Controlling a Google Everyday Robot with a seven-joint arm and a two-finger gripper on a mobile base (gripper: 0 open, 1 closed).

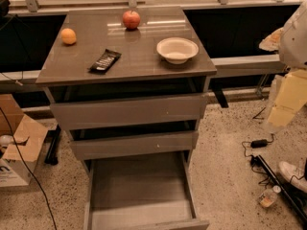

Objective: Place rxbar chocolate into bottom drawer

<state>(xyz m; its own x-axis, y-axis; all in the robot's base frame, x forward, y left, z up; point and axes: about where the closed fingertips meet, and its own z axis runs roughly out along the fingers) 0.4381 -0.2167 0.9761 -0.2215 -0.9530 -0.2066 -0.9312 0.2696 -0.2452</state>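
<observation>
In the camera view, the small flat snack bar in a black wrapper with white lettering, the rxbar chocolate [104,61], lies on the glossy grey-brown top [144,63] of a cabinet, toward the 9 o'clock side of it and a little turned. A round orange fruit [68,36] sits at 10 o'clock from the bar. A red apple [131,19] stands near the far edge, at 12 o'clock of the top. A shallow cream bowl [191,46] is at 3 o'clock from the bar, well apart from it. Below the top, two grey-brown drawers [127,110] are only a little open. The bottom drawer [139,186], the lowest and widest tray, is pulled far out toward 6 o'clock. The gripper [279,114] hangs at the 3 o'clock edge of the picture, on a blurred cream-yellow arm, beside the cabinet and well apart from the bar. It touches nothing on the top, and it is released, wide open. A brown cardboard box [21,143] stands on the speckled floor [225,176] at 8 o'clock.
</observation>
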